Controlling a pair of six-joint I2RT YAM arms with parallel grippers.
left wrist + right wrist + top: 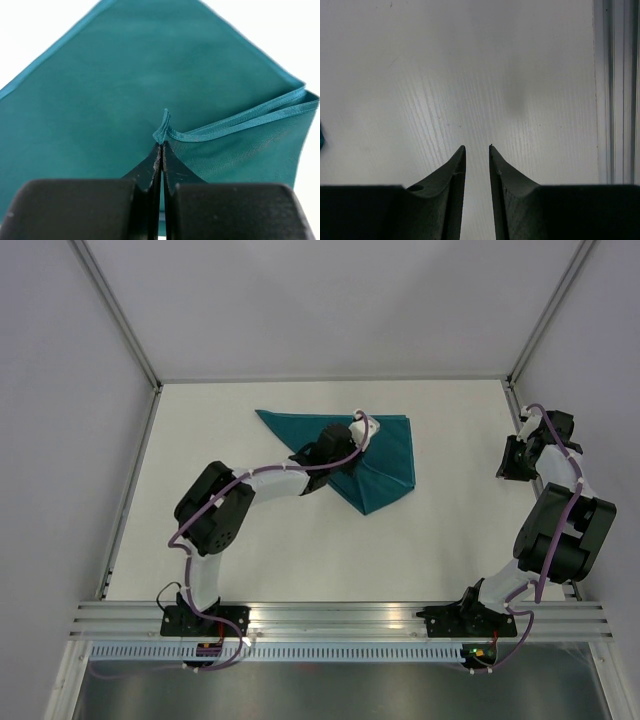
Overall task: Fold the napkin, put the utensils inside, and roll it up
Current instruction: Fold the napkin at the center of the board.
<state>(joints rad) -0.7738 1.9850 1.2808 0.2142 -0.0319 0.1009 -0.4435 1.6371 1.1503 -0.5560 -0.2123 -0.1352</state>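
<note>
One teal napkin lies partly folded toward the far middle of the table. Of the two grippers, the left gripper is clenched on a hemmed corner of it. The right gripper hangs slightly parted and empty near the table's right edge.

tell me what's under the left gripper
The teal napkin lies under the left gripper, with one hemmed corner pinched in its shut jaws. Anything beneath or inside the folded cloth is covered and can't be seen.
</note>
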